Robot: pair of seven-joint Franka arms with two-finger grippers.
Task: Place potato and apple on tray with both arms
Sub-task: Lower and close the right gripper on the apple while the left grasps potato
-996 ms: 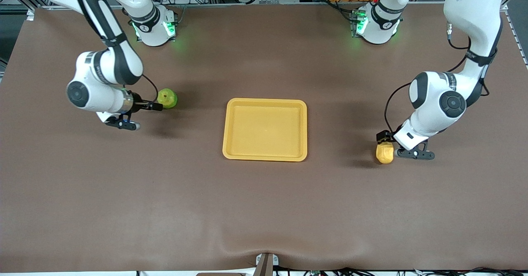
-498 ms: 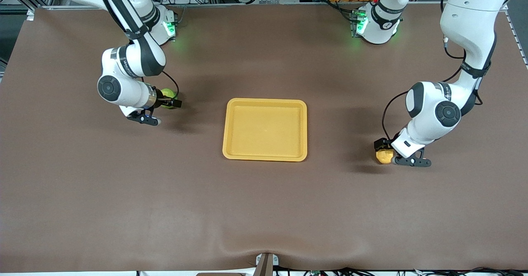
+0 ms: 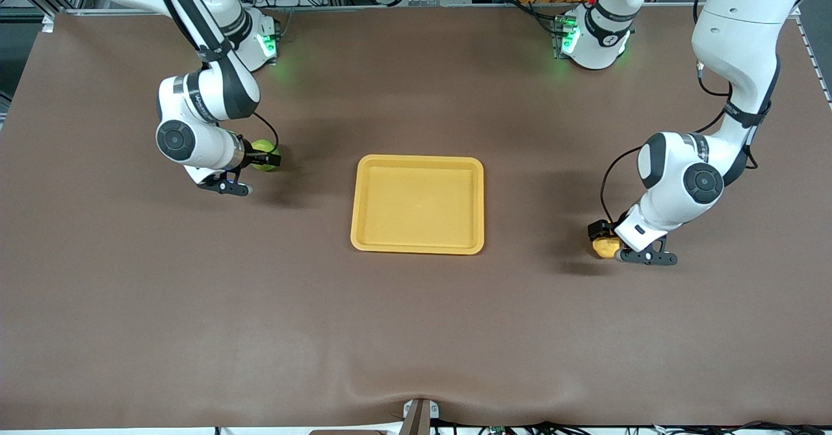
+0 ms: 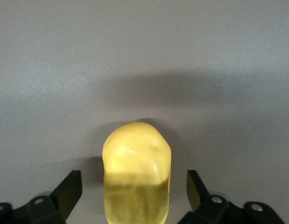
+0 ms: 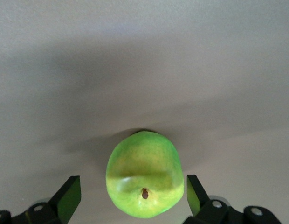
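Note:
The yellow-orange tray (image 3: 417,246) lies flat in the middle of the table. The green apple (image 3: 266,155) sits on the table toward the right arm's end; in the right wrist view the apple (image 5: 144,179) lies between the open fingers, with gaps on both sides. My right gripper (image 3: 260,159) is low around it. The yellow-orange potato (image 3: 606,247) sits on the table toward the left arm's end; in the left wrist view the potato (image 4: 136,175) lies between the open fingers (image 4: 70,189), untouched. My left gripper (image 3: 604,238) is low around it.
The brown table mat (image 3: 416,331) spreads wide around the tray. Both arm bases (image 3: 244,41) stand along the table's edge farthest from the front camera, with cables and equipment past them.
Both grippers have moved in and come down around their fruit: the right one to the apple, the left one over the potato. The apple, potato and tray have not moved.

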